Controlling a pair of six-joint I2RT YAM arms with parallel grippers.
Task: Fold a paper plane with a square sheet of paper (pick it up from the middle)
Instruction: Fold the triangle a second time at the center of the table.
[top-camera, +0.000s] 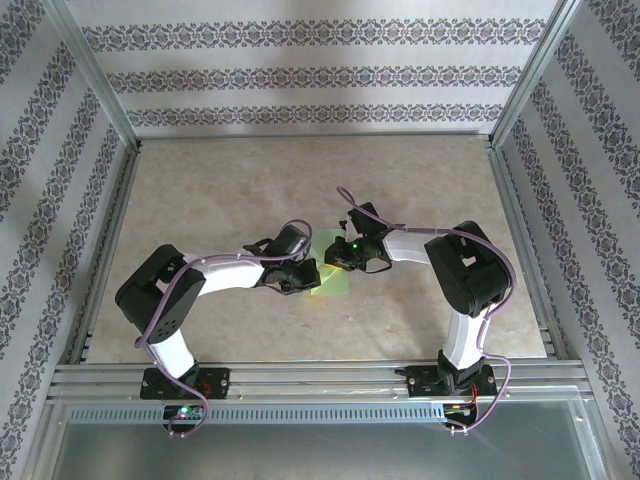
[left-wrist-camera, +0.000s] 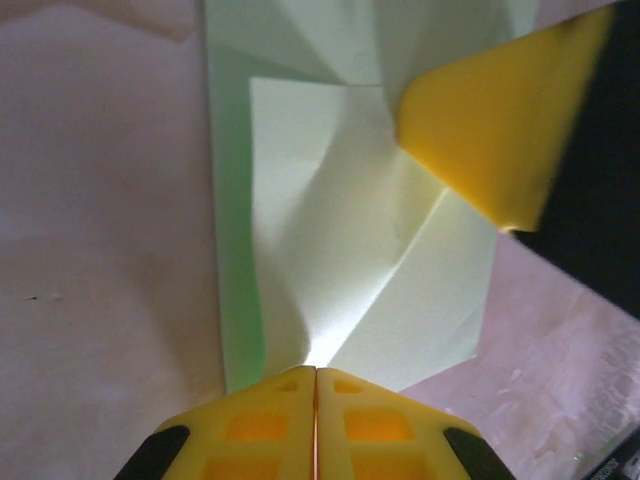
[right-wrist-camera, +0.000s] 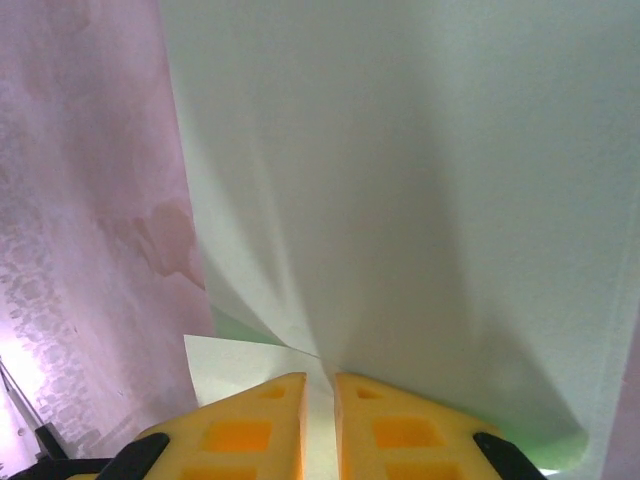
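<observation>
Ok so the square sheet of paper (top-camera: 336, 280) is in the middle of the table (top-camera: 240, 190), right between the two arms. It has a few creases in it, but it's nowhere near a dart shape yet.

The left gripper (left-wrist-camera: 316, 385) has its fingers squeezed together on the left side of the sheet, right where a couple of creases run into the tips. The right gripper (right-wrist-camera: 320, 390) is partly open at a flap over on the right, with a small gap between its fingers. The paper rises near those fingers like a little tent.

My read is that this is mid-fold: the right side stays nearly still and the left side does the moving.

What I'd do here:
- Hold the right gripper low and steady, or the whole sheet will come up with the flap.
- Swing the flap over in a soft arc, not a straight pull. The paper looks thin, so it'll slide or tear if the two grips tug against each other.
- Line the flap's edge up with the crease under it before pressing anything flat.
- Only let go once the flap is lying down, then run closed fingers along the fold to set it.
</observation>
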